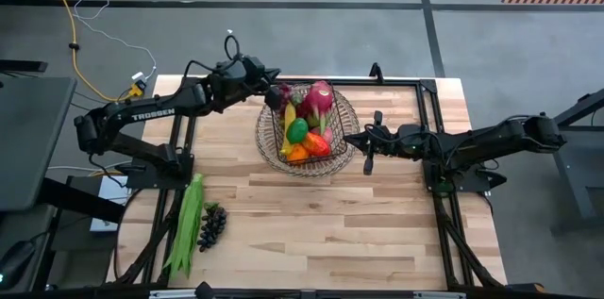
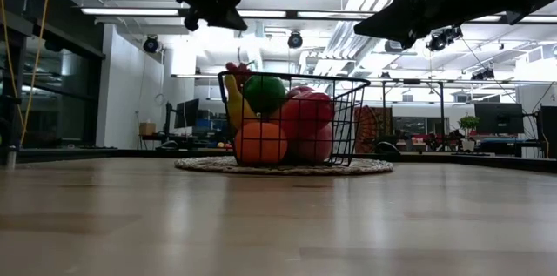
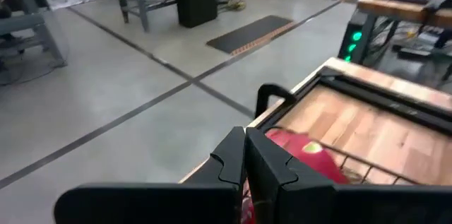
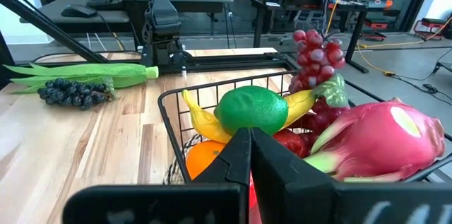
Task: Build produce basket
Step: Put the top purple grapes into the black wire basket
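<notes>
The dark wire basket (image 1: 272,135) stands on a round wicker tray (image 1: 345,110) by the middle of the table's far edge. In it lie a yellow banana (image 4: 201,121), a green fruit (image 4: 251,109), an orange (image 2: 259,143), purple grapes (image 4: 318,51) and a pink dragon fruit (image 4: 374,139). Long green beans (image 1: 189,224) and dark grapes (image 1: 213,224) lie on the table near its left near corner. My left gripper (image 1: 272,90) hovers shut above the basket's far left corner. My right gripper (image 1: 347,139) hovers shut just right of the basket, pointing at it.
A black frame rail (image 1: 396,82) runs along the table's far edge and down its right side. Bare wood (image 1: 330,233) stretches across the near half of the table, right of the beans. Both arms are raised above the tabletop in the low view.
</notes>
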Controlling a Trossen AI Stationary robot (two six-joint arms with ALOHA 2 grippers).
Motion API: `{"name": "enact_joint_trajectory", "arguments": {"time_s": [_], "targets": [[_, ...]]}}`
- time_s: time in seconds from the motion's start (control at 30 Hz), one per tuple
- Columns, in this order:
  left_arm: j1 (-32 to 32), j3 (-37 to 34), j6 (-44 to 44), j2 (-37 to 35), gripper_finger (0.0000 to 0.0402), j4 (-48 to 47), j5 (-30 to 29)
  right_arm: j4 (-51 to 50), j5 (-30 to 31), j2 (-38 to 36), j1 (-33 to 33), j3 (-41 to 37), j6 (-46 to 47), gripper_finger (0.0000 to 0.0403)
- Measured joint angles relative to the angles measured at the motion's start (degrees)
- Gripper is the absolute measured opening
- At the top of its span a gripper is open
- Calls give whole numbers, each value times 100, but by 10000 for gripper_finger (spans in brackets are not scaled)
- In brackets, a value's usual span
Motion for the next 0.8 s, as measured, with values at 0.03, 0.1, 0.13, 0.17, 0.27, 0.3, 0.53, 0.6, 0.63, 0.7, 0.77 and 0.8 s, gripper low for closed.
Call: {"name": "enact_joint_trajectory", "arguments": {"time_s": [0.03, 0.1, 0.13, 0.17, 0.27, 0.3, 0.53, 0.6, 0.63, 0.7, 0.77, 0.8], "targets": [[0, 0, -2, 0, 0, -55, -27, 1, -2, 0, 0, 0, 0, 0], [0, 0, -8, 0, 0, -122, -19, 1, 0, 0, 0, 0, 0, 0], [-5, 0, -28, 0, 0, -125, 26, 1, 0, 0, 1, 0, 0, 0], [-18, 2, -75, 0, 0, -130, 67, 1, 0, 0, 0, 0, 0, 0], [-103, 2, -222, 42, 0, -194, 114, 1, 0, 0, 2, 0, 15, 0], [-135, 2, -262, 65, 0, -255, 116, 1, 0, 0, 0, 0, 15, 0], [-436, 0, -474, 439, 0, -349, 127, 1, 0, 0, 0, 0, 13, 0], [-550, 0, -551, 556, 0, -332, 127, 1, 0, 0, 2, 0, 15, 0], [-599, 0, -599, 614, 0, -334, 127, 1, 0, 0, 1, 0, 13, 0], [-699, 0, -608, 688, 0, -343, 126, 1, 0, 0, 0, 0, 9, 0], [-806, 0, -623, 708, 0, -335, 60, 1, 0, 0, 0, 0, 7, 0], [-859, 0, -634, 710, 0, -335, 37, 1, 0, 0, 1, 0, 5, 0]]}}
